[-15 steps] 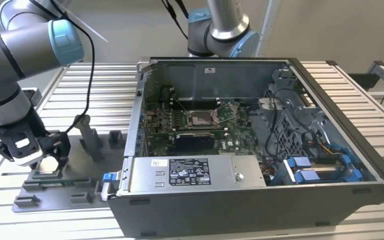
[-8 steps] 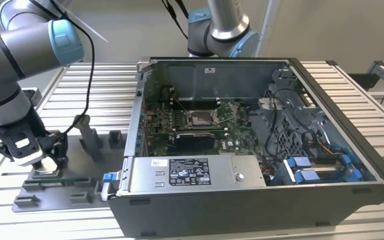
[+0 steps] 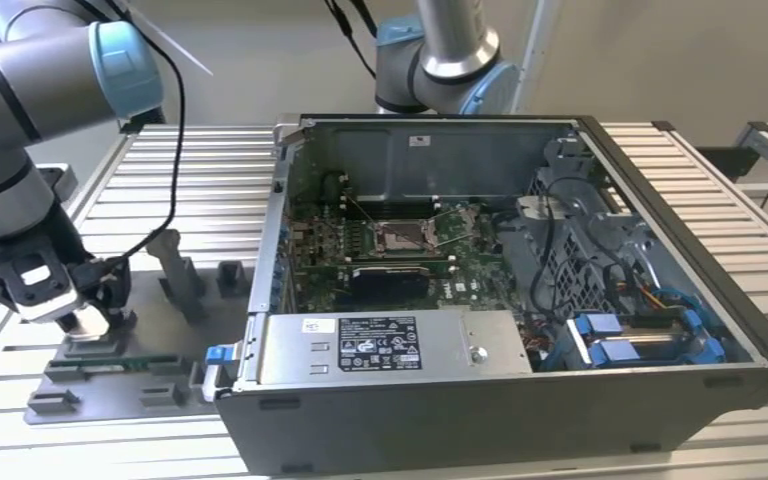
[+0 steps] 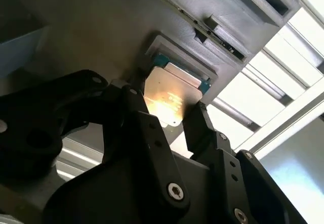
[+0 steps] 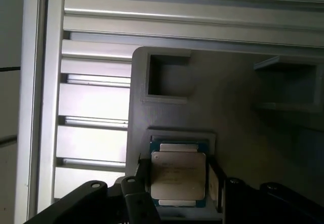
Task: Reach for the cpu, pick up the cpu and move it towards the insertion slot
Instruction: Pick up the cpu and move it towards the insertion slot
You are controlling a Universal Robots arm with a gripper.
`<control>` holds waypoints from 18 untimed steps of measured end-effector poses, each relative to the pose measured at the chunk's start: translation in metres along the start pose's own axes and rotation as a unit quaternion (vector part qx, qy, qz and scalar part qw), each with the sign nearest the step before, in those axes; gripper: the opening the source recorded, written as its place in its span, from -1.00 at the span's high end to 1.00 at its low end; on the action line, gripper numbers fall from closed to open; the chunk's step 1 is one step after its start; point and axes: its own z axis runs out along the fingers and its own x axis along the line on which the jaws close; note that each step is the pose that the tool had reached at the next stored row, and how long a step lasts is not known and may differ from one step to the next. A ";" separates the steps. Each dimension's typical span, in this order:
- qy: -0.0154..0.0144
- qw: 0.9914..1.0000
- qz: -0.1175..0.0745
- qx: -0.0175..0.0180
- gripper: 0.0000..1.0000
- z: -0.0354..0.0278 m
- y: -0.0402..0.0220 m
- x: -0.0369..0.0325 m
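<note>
My claw [image 3: 84, 322] is closing, fingers [image 5: 216, 183] flanking the cpu [image 5: 178, 176] seated in the grey fixture plate [image 3: 157, 365], at eight o'clock from the insertion slot [image 3: 398, 235] in the exterior view.

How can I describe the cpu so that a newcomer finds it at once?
Find the open computer case; to the exterior view's left lies a grey fixture plate. Under the gripper, the cpu sits in a square recess: the only silvery square among grey blocks.
</note>
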 end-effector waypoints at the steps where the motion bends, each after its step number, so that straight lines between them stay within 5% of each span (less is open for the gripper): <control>1: 0.000 1.000 0.000 0.000 1.00 -0.0026 0.0001 0.0000; 12: 0.000 1.000 0.000 0.000 1.00 -0.0258 0.0009 0.0001; 18: 0.000 1.000 0.000 0.000 1.00 -0.0529 0.0019 0.0002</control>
